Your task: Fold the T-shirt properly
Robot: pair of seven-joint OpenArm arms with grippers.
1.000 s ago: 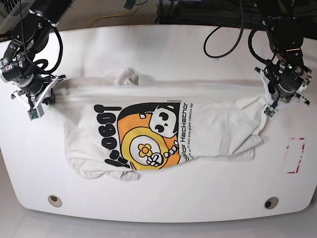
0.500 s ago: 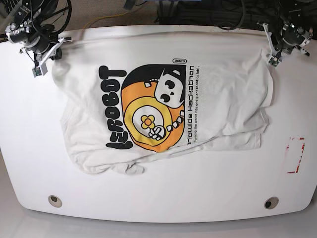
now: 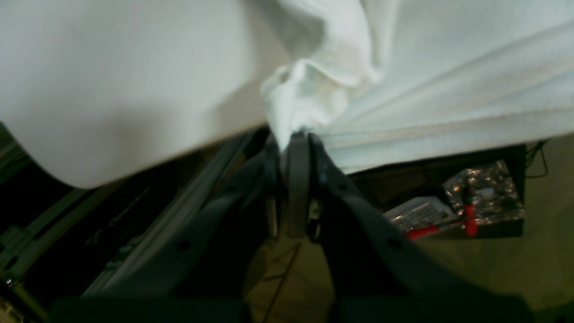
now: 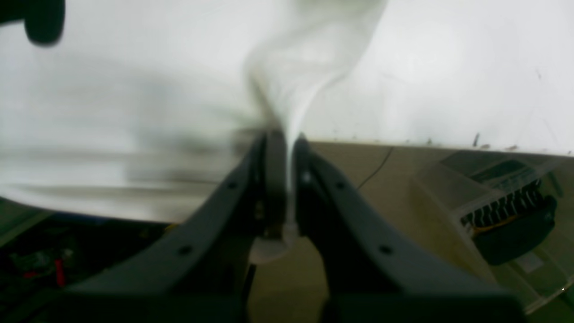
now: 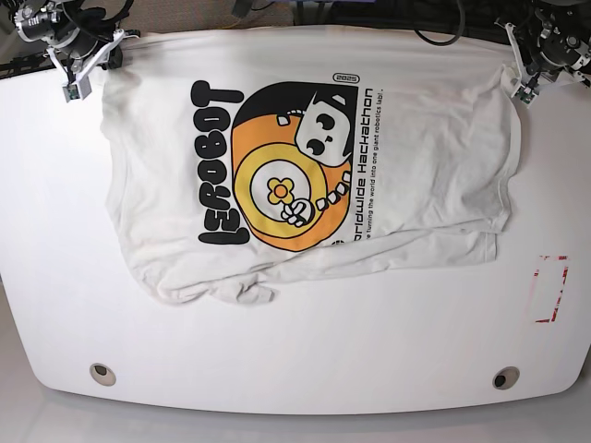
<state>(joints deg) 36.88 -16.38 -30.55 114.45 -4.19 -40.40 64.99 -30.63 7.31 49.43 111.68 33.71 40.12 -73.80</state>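
Note:
The off-white T-shirt lies spread on the white table, print side up, with the orange flower graphic and black letters mostly in view. Its near hem is bunched and rumpled at the lower left. My left gripper is at the table's far right corner, shut on a corner of the cloth. The left wrist view shows a white bunch pinched at that gripper. My right gripper is at the far left corner, shut on the opposite corner. In the blurred right wrist view cloth runs between the closed fingers of the right gripper.
A red-outlined rectangle is marked on the table at the right. Two round holes sit near the front edge. Past the far edge, the wrist views show a box of parts and a clear bin on the floor.
Both grippers have pulled the shirt's edge away to the table's far edge. The shirt has unfolded from a half-doubled heap and now lies stretched, with most of the print showing.

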